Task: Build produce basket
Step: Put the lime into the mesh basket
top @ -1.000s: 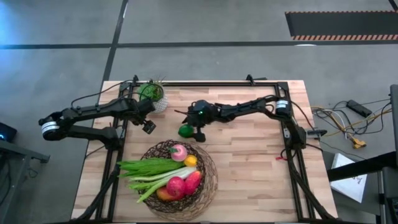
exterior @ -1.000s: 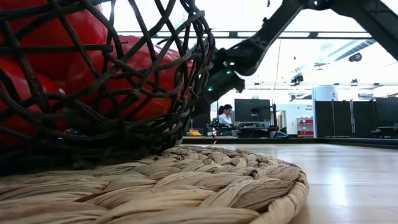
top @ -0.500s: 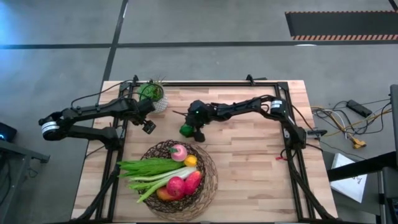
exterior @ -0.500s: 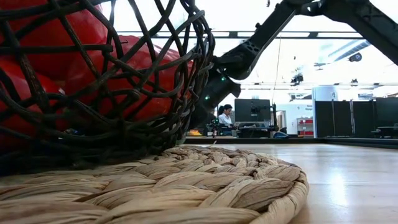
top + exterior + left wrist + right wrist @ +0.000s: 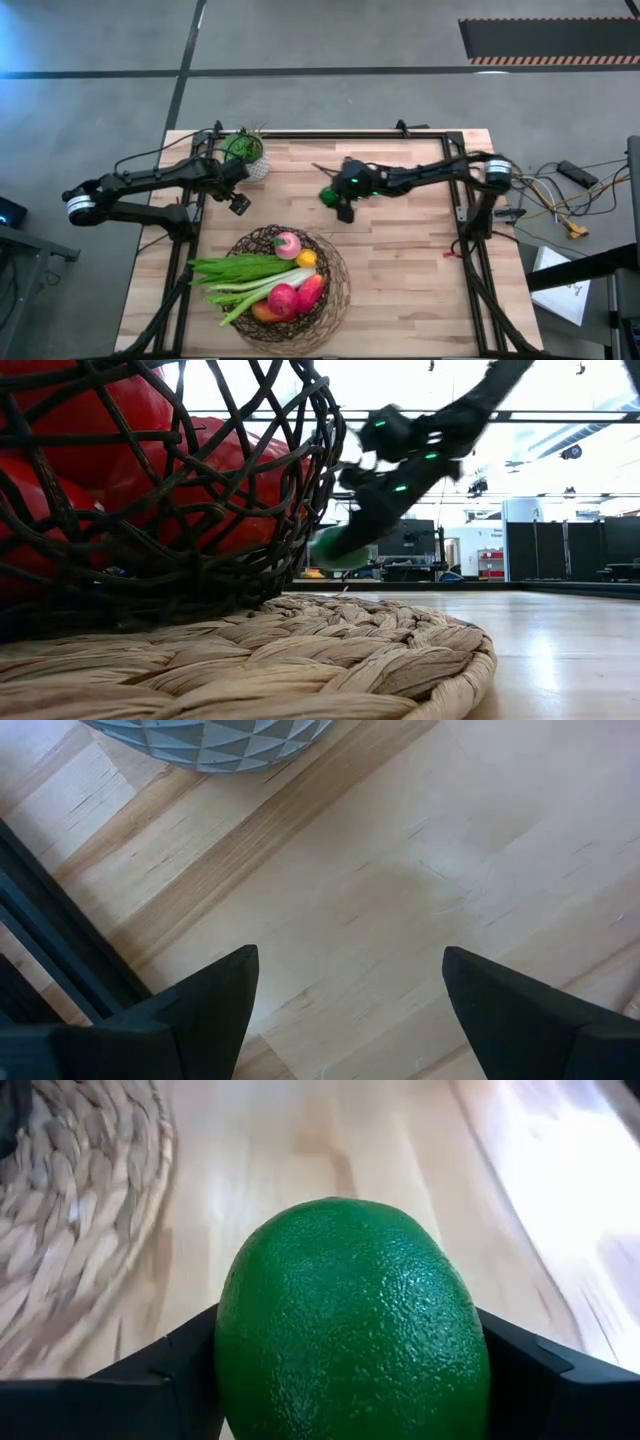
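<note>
Overhead, high view: right gripper [image 5: 336, 198] holds a round green lime [image 5: 328, 196] above the middle of the pale wooden table [image 5: 400, 260], well apart from the dark woven wicker basket [image 5: 335, 275] at the near edge.
Basket contents: long green leafy bunch [image 5: 238, 268], white-green leek [image 5: 262, 288], pink peach [image 5: 288, 244], yellow lemon [image 5: 306, 259], red apple [image 5: 283, 299].
Left gripper [image 5: 238, 204]: idle beside the small white pot with a green plant [image 5: 245, 152].
Low view: lime [image 5: 338, 548] hangs clear of the tabletop in the right gripper [image 5: 345, 545]; basket [image 5: 300, 510] sits on a braided straw mat [image 5: 350, 650].
Left wrist view: fingers [image 5: 200, 1010] spread apart over bare wood, nothing between them.
Right wrist view: fingers [image 5: 160, 1380] clamped on both sides of the lime [image 5: 350, 1320].
</note>
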You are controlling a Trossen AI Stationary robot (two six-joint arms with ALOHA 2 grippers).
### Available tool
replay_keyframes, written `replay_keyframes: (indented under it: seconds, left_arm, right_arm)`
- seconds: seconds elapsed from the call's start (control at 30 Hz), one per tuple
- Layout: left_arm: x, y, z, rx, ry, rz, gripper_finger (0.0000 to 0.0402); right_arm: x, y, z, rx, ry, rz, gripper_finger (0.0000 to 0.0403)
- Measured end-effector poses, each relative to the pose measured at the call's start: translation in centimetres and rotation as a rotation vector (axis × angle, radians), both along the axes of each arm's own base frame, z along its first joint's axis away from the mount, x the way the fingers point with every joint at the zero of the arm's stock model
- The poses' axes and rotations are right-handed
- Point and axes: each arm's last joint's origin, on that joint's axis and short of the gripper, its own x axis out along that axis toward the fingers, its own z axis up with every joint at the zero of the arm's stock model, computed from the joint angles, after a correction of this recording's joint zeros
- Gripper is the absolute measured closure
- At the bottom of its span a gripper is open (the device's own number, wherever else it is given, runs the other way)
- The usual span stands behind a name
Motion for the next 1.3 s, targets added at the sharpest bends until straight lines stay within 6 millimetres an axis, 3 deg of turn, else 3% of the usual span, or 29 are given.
replay_keyframes:
  seconds: [0.13,0.27,0.4,0.53,0.63,0.77,1.03,1.3]
  left_arm:
    - [0.0,0.0,0.0,0.000,0.000,0.000,0.0102]
    - [0.0,0.0,0.0,0.000,0.000,0.000,0.0102]
    - [0.0,0.0,0.0,0.000,0.000,0.000,0.0102]
    - [0.0,0.0,0.0,0.000,0.000,0.000,0.0102]
    - [0.0,0.0,0.0,0.000,0.000,0.000,0.0102]
    - [0.0,0.0,0.0,0.000,0.000,0.000,0.0102]
    - [0.0,0.0,0.0,0.000,0.000,0.000,0.0102]
    - [0.0,0.0,0.0,0.000,0.000,0.000,0.0102]
  right_arm:
    - [-4.2,2.3,0.3,0.032,-0.038,-0.104,0.0112]
    - [-7.2,6.2,-0.1,0.102,-0.161,-0.156,0.0111]
    - [-8.4,11.3,0.1,0.158,-0.412,-0.071,0.0110]
    - [-8.1,15.7,1.5,0.147,-0.690,0.001,0.0110]
    - [-6.5,18.1,2.6,0.105,-0.820,0.059,0.0109]
    - [-2.4,19.7,3.2,0.056,-0.831,0.092,0.0109]
    - [6.2,19.8,3.6,-0.032,-0.422,0.113,0.0108]
    - [11.0,20.7,4.4,-0.086,-0.168,0.190,0.0088]
